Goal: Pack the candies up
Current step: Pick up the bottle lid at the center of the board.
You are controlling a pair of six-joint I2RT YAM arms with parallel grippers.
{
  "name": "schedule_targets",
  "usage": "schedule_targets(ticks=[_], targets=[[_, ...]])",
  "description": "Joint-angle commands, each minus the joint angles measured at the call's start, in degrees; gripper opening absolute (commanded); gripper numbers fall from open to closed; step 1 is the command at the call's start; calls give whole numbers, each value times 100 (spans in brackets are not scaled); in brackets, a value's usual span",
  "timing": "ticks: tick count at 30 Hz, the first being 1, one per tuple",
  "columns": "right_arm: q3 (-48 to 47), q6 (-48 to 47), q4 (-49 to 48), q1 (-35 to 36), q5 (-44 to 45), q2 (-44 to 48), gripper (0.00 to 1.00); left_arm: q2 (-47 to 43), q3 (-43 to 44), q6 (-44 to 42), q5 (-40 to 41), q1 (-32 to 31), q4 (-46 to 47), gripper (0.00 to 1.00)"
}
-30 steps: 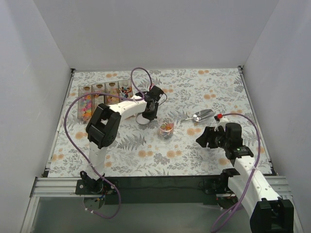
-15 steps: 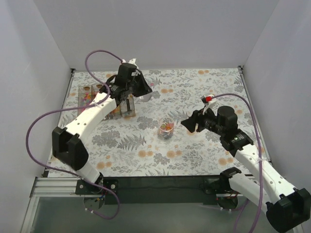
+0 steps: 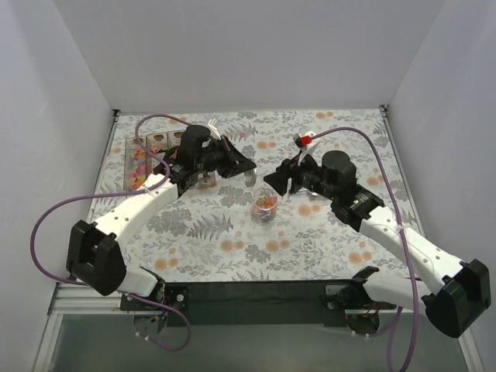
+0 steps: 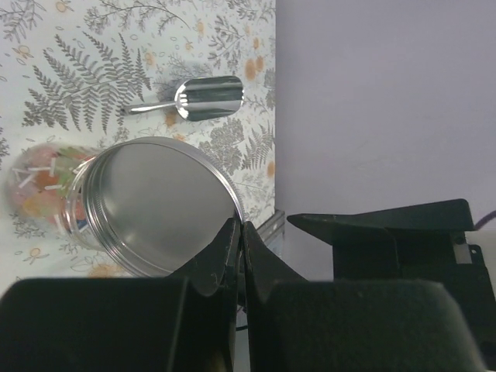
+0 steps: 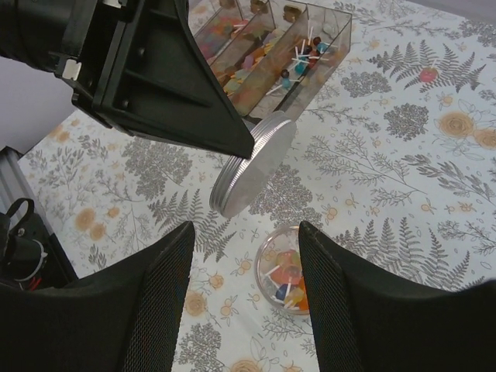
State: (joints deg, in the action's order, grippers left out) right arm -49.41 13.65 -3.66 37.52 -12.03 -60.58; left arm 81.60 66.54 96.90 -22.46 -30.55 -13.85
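The candies lie in a small clear jar (image 3: 266, 205) at mid-table; it also shows in the right wrist view (image 5: 291, 271) and the left wrist view (image 4: 43, 190). More candies fill a clear compartment box (image 5: 271, 54) at the back left. My left gripper (image 4: 242, 229) is shut on the rim of a round metal lid (image 4: 155, 205) and holds it tilted in the air just left of and above the jar (image 3: 248, 174). My right gripper (image 5: 244, 229) is open and empty, hovering over the jar with the lid (image 5: 252, 167) just beyond its fingertips.
The metal scoop (image 4: 203, 98) lies on the flowered tablecloth to the right of the jar; my right arm hides it in the top view. The compartment box (image 3: 143, 159) stands by the left wall, partly behind my left arm.
My left gripper has risen from the table beside the jar, carrying the lid. My right gripper has moved left over the jar.
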Motion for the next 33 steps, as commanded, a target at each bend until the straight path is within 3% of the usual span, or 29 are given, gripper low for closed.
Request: schedule_targets(ticks=[1, 13, 22, 29, 33], targets=[[-393, 103, -346, 237, 122, -191, 63, -478, -185, 452, -364, -4, 514, 0], [-631, 393, -267, 879, 992, -666, 62, -900, -642, 610, -171, -13, 840, 0], [-1044, 112, 145, 1337, 1923, -956, 59, -953, -783, 593, -66, -83, 998, 0], [-729, 524, 287, 1215, 1435, -422, 62, -1278, -1187, 531, -179, 39, 1357, 0], [-360, 1121, 278, 618, 172, -51, 64, -1437, -1793, 1110, -996, 443, 2970, 0]])
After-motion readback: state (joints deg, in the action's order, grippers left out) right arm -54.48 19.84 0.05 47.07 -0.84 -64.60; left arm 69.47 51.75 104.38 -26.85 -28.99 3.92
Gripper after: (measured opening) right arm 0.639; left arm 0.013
